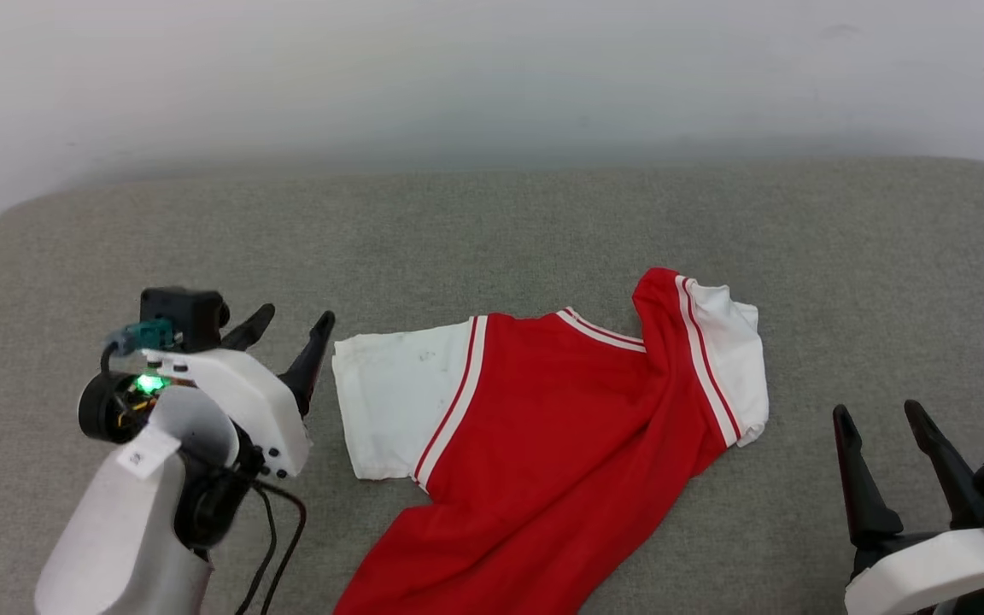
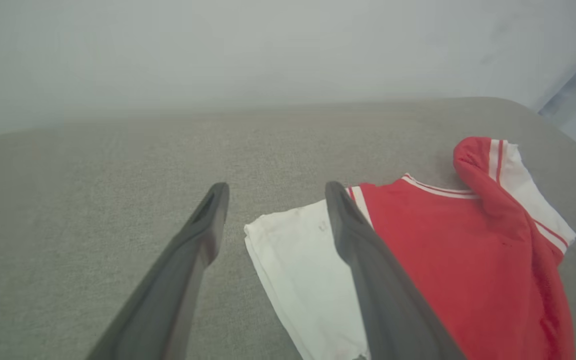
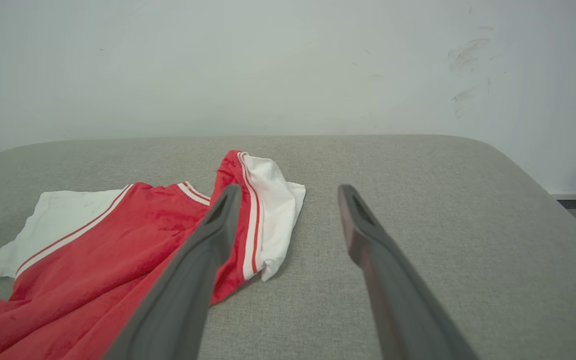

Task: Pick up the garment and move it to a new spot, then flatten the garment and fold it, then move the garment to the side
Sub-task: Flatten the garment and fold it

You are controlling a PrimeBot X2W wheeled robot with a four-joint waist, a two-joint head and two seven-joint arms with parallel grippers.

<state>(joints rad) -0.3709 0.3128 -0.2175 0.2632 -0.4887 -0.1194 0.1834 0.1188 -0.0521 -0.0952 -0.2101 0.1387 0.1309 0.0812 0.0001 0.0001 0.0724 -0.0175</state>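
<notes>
Two grippers stand with fingers spread and nothing between them: the left gripper (image 1: pixel 296 314) low on the left of the head view, the right gripper (image 1: pixel 876 410) at the lower right corner, its body cut off by the edge. Between them the garment (image 1: pixel 560 410) lies on the grey padded surface (image 1: pixel 492 222), plain red side up. Its lower part runs off the bottom of the head view, so the hem is hidden. The left gripper's nearer finger is just beside the flat white sleeve with a thin strip of grey between. In the left wrist view that same finger crosses in front of the sleeve and hides the stripe trim there. The right gripper is well apart from the other sleeve, which is bunched, with a red ridge of shoulder raised and folded over beside it. The right wrist view shows this fold from the side, one finger covering part of it. Faint smudges on the flat sleeve are too small to make out. Farther back the surface curves down at a rounded edge against a pale wall (image 1: pixel 492 77), and the right wrist view adds dark scuffs on the wall.
</notes>
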